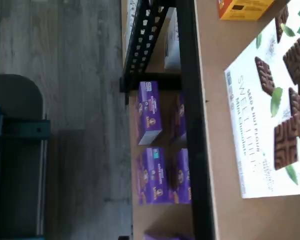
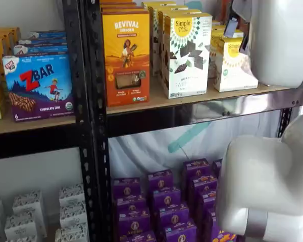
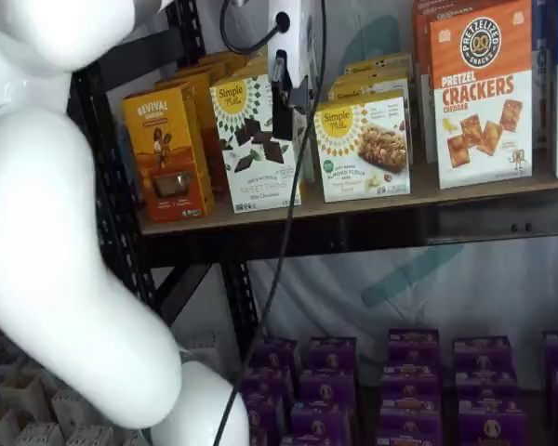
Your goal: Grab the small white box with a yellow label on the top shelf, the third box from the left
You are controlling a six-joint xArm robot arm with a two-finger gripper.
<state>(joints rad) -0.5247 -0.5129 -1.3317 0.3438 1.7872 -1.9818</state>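
Observation:
The small white box [image 3: 363,144], with a yellow sunburst logo and a pale food photo, stands on the top shelf [image 3: 465,197] in front of others like it. It also shows in a shelf view [image 2: 233,64], partly behind my white arm. My gripper [image 3: 291,110] hangs from above, its black fingers in front of the taller white carton with chocolate squares [image 3: 253,139], just left of the small white box. No gap between the fingers can be made out and no box is in them. The wrist view shows the tall carton [image 1: 270,115] but not the small white box.
An orange Revival carton [image 3: 167,163] stands left of the tall carton, and an orange pretzel crackers carton [image 3: 481,93] stands right of the small box. Purple boxes [image 3: 409,381] fill the lower shelf. A black upright [image 2: 88,121] divides the shelves, with a ZBar box [image 2: 40,85] beyond it.

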